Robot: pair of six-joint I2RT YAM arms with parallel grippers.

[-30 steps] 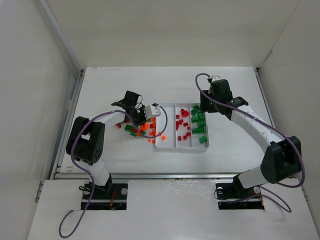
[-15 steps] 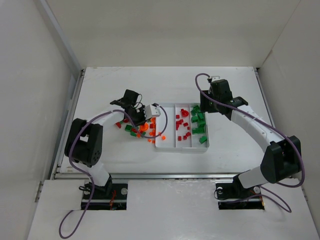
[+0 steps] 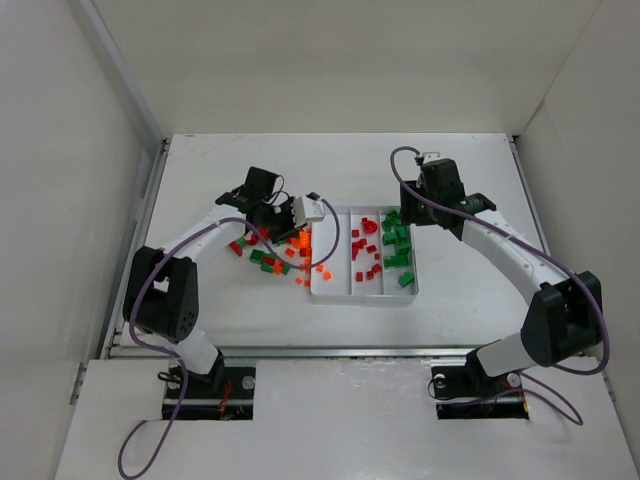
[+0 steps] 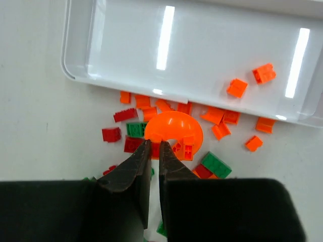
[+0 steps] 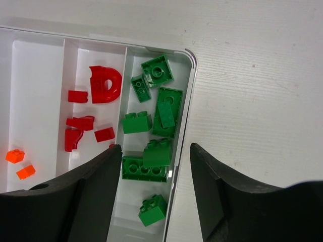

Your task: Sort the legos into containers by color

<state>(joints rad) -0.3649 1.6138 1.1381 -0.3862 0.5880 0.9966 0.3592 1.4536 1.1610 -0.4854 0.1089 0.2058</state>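
Note:
My left gripper is shut on the rim of an orange round lego piece and holds it just left of the white tray, over the loose legos. The top view shows this gripper by the tray's left edge. Two orange bricks lie in the tray's left compartment. Red bricks fill the middle compartment and green bricks the right one. My right gripper is open and empty above the green compartment; it also shows in the top view.
Loose red, green and orange bricks lie scattered on the table left of the tray, several close against its left wall. White walls enclose the table on three sides.
My left gripper has moved away from the pile, toward the far side and slightly right, carrying the orange round piece with it. The right arm has not moved.

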